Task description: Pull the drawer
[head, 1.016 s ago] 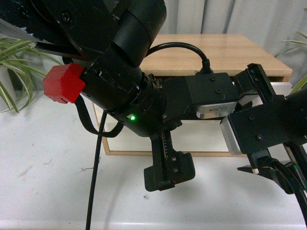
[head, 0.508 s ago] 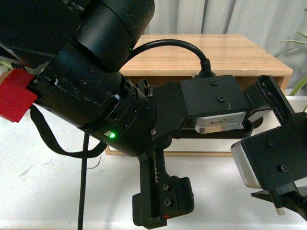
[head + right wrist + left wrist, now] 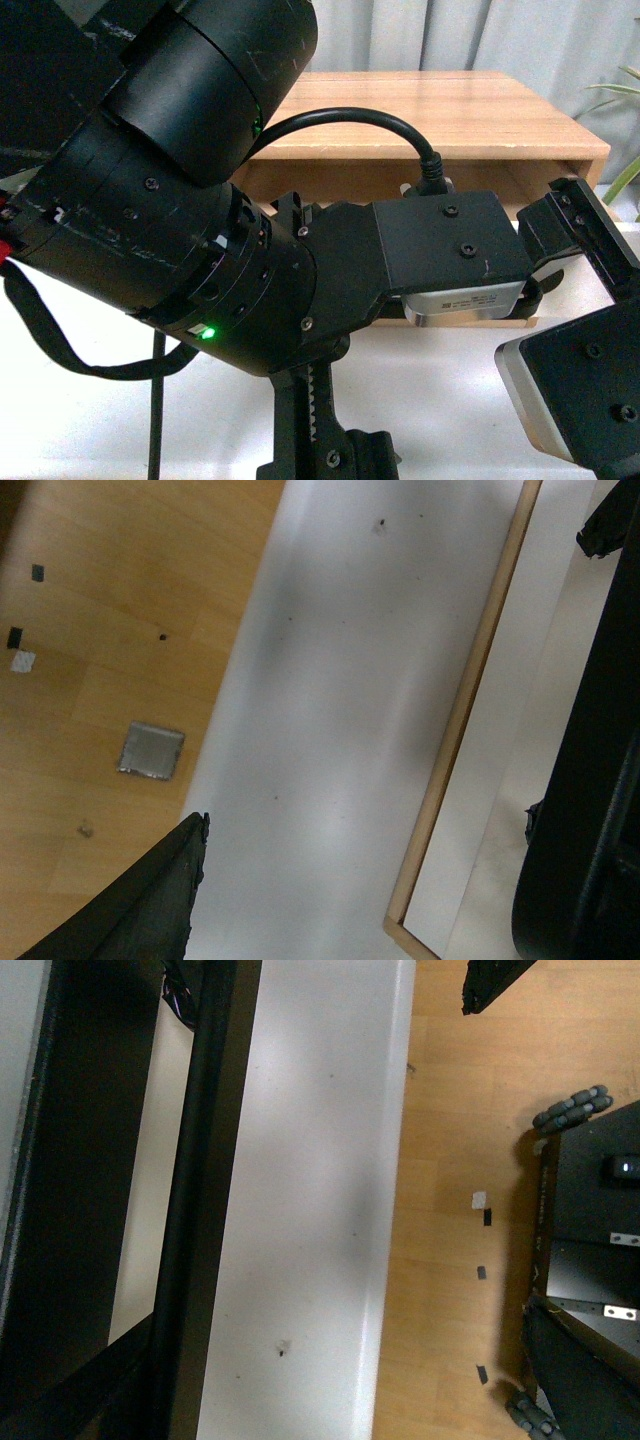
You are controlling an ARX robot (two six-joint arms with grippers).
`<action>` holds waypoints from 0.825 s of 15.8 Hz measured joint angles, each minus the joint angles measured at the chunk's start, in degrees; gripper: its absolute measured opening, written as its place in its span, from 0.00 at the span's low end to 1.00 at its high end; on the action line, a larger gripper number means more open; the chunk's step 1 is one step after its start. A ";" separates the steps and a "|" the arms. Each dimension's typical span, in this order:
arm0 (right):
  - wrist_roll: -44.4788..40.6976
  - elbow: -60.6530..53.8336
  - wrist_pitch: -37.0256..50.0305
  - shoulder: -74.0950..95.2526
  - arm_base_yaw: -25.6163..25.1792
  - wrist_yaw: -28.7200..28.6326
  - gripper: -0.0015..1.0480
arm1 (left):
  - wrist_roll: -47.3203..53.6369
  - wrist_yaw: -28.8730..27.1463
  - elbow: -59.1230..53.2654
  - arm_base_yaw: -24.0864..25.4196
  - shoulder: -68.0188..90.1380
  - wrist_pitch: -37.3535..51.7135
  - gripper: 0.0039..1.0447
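The handled drawer is partly hidden: my left arm (image 3: 200, 240) fills the front view and covers much of the front of the wooden cabinet (image 3: 450, 110). The right wrist view shows a wooden frame edge (image 3: 462, 720) around a plain white panel (image 3: 500, 780), with part of the black handle. My left gripper (image 3: 575, 235) is open near the cabinet's right end; one dark fingertip (image 3: 497, 985) shows in the left wrist view, over the floor. My right gripper is open, and one black finger (image 3: 150, 900) shows over the white table (image 3: 350, 680). Nothing is held.
The white table (image 3: 310, 1200) has its edge beside a wooden floor (image 3: 450, 1160), where the robot's base (image 3: 590, 1260) stands on wheels. The right wrist block (image 3: 580, 400) sits at the front view's lower right. A black cable (image 3: 350, 110) loops above the left wrist. A plant leaf (image 3: 625, 180) shows at the right.
My left arm has swung closer to the front camera and now covers more of the cabinet. The red part has slid off to the left. The right wrist has moved down and right.
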 joint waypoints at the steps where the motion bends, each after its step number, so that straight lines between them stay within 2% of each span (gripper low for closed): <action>1: 0.00 -0.46 -0.35 -0.57 0.26 -0.02 0.94 | -0.28 0.11 -0.39 -0.24 -0.44 -0.42 0.94; 8: 0.20 -1.57 0.85 -1.27 0.28 -0.72 0.94 | -0.59 0.00 -0.74 -0.50 -0.81 -0.70 0.94; 13: 0.15 -0.61 1.44 -1.66 -0.59 -3.91 0.94 | -2.08 1.22 1.05 0.70 -2.82 0.74 0.94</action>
